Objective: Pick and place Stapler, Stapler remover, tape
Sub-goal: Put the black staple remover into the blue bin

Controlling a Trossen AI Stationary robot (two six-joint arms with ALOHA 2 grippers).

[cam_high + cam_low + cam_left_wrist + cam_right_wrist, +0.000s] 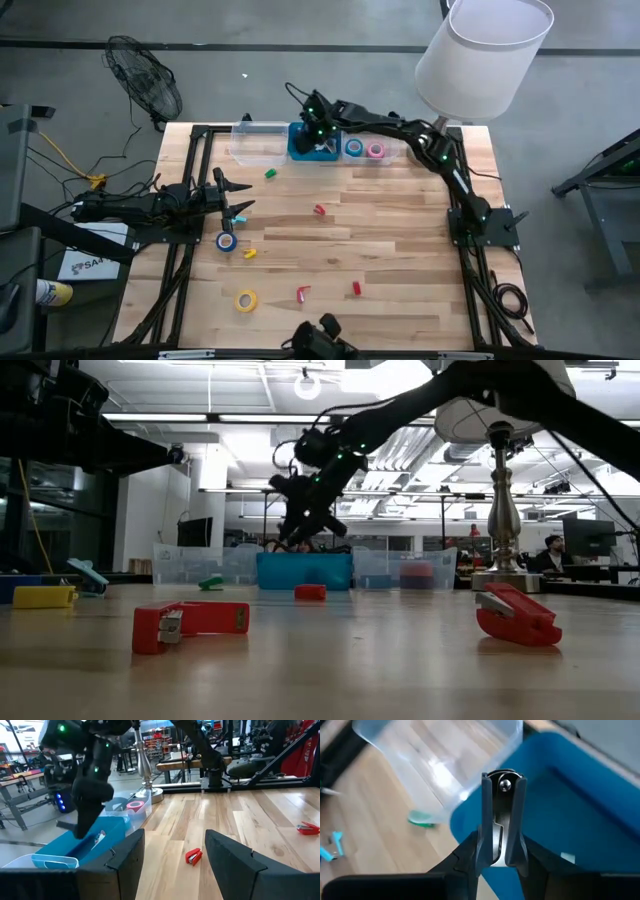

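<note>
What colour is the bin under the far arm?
Blue: the open plastic bin, clearest in the right wrist view.

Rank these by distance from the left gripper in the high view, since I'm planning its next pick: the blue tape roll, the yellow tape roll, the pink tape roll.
From the left gripper:
1. Blue tape roll, just beside it.
2. Yellow tape roll, near the front edge.
3. Pink tape roll, across the table beside the blue bin.

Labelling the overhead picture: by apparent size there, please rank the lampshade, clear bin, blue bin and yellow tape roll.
1. Lampshade, though nearer the camera.
2. Clear bin.
3. Blue bin, partly covered by the arm.
4. Yellow tape roll.
</note>
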